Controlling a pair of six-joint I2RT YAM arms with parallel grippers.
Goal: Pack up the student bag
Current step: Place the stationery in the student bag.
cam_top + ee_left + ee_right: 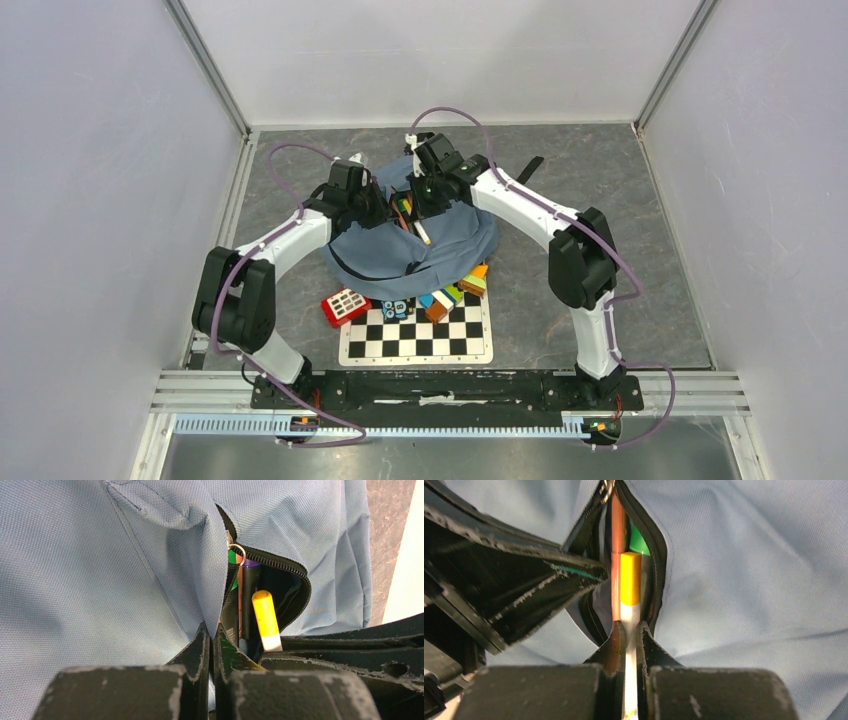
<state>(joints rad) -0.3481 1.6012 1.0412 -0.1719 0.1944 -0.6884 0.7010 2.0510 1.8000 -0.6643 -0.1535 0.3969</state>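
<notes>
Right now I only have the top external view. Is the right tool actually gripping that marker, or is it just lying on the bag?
Observer: Gripping. In the right wrist view the right tool is shut on the marker. The white barrel is pinched in it, and the yellow cap sits at the zipper opening.
Operator: Is the opening held open?
Observer: Yes. The left wrist view shows the left tool shut on the fabric edge of the student bag beside the zipper, and the mouth gapes.
Operator: Anything inside?
Observer: A brown pen and a green thing show past the cap. I cannot tell what the green thing is.
</notes>
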